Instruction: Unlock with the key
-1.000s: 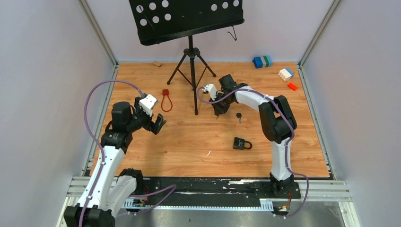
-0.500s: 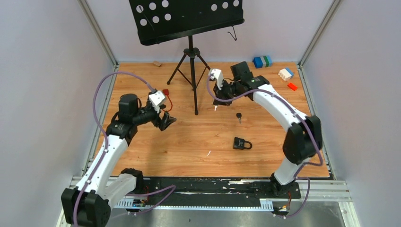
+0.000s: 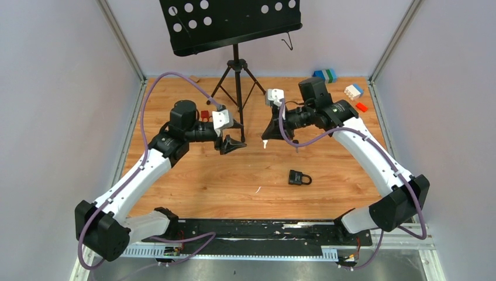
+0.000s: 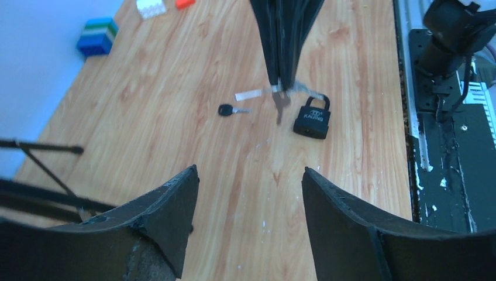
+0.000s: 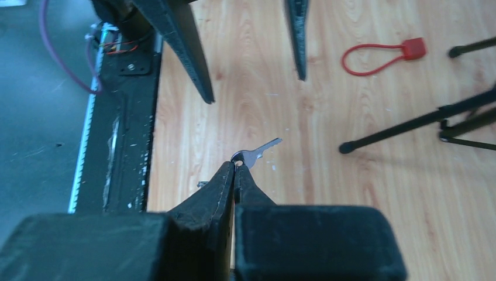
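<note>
My right gripper (image 3: 268, 136) is shut on the bow of a silver key (image 5: 257, 154), whose blade sticks out past the fingertips (image 5: 235, 170). It hangs above the wooden floor near the middle. In the left wrist view the held key (image 4: 281, 106) shows in front of the black padlock (image 4: 312, 119). The padlock (image 3: 299, 177) lies flat on the floor, nearer the arm bases, with its shackle closed. My left gripper (image 3: 232, 144) is open and empty, facing the right gripper from the left, jaws wide apart (image 4: 248, 172).
A second key with a black head (image 4: 229, 110) lies on the floor. The music stand's tripod (image 3: 237, 99) stands between and behind the grippers. A red cable loop (image 5: 380, 54) lies at the left. Coloured blocks (image 3: 325, 75) sit at the back right.
My left arm has swung in toward the middle. My left gripper has moved right to the foot of the stand. My right arm has stretched out and its gripper now faces the left one.
</note>
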Controlling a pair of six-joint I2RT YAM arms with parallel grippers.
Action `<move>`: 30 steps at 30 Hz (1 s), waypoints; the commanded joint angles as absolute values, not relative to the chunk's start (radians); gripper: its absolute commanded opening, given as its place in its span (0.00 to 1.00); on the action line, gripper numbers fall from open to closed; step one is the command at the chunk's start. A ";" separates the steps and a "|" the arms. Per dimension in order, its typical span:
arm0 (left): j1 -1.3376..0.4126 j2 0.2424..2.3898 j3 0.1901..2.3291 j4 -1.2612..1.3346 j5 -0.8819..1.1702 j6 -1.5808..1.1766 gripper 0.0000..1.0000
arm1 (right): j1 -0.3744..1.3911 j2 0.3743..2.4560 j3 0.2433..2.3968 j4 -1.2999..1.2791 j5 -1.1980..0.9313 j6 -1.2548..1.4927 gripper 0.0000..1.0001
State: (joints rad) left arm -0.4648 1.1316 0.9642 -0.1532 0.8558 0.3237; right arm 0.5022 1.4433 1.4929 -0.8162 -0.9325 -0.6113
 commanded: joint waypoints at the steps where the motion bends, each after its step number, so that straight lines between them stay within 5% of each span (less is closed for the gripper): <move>1: -0.521 1.138 1.043 -0.199 0.921 0.483 0.70 | 0.538 1.404 1.460 -0.889 -1.033 -0.701 0.00; 13: -0.639 1.142 1.161 -0.626 0.830 1.082 0.63 | 0.607 1.450 1.441 -0.964 -1.091 -0.777 0.00; 30: -0.745 1.233 1.219 -0.688 0.717 1.180 0.51 | 0.632 1.483 1.448 -0.991 -1.088 -0.795 0.00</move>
